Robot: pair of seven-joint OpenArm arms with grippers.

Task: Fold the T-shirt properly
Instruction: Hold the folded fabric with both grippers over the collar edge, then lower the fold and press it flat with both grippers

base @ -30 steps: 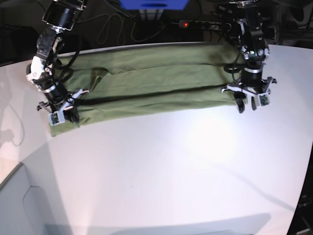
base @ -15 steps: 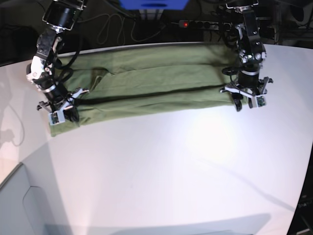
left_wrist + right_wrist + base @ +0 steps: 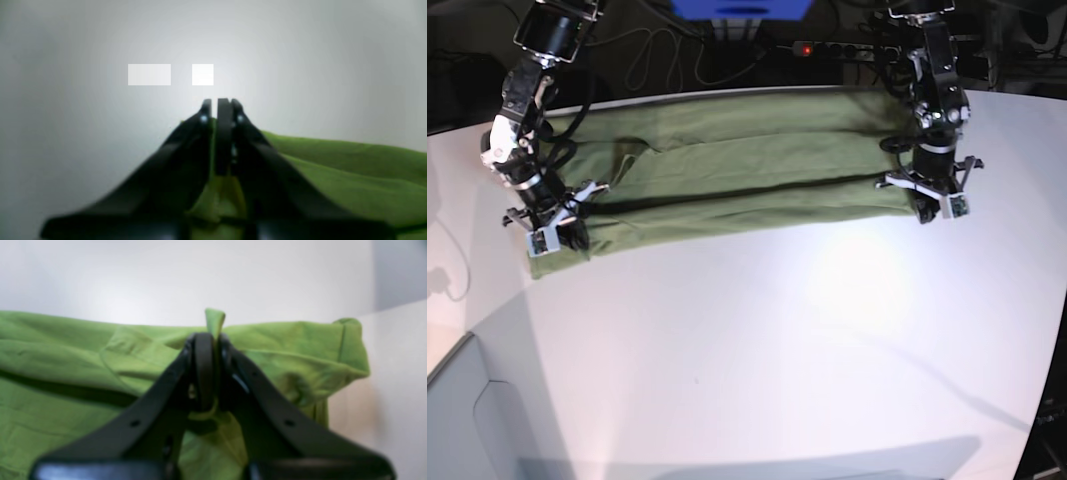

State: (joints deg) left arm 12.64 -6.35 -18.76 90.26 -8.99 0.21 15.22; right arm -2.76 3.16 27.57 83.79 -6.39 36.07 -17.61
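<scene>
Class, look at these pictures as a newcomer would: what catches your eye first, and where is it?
A long olive-green T-shirt stretches across the far side of the white table. The right gripper pinches its end on the base view's left, a tuft of cloth poking up between its fingers; the left gripper is shut on the opposite end.

We see a white table [image 3: 757, 350] with a bright glare patch, dark clutter behind: cables [image 3: 652, 55], a power strip [image 3: 842, 48] glowing red, something blue [image 3: 742, 8].

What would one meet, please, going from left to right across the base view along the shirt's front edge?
Right gripper shut on the cloth → T-shirt → left gripper at its other end → bare white table.
</scene>
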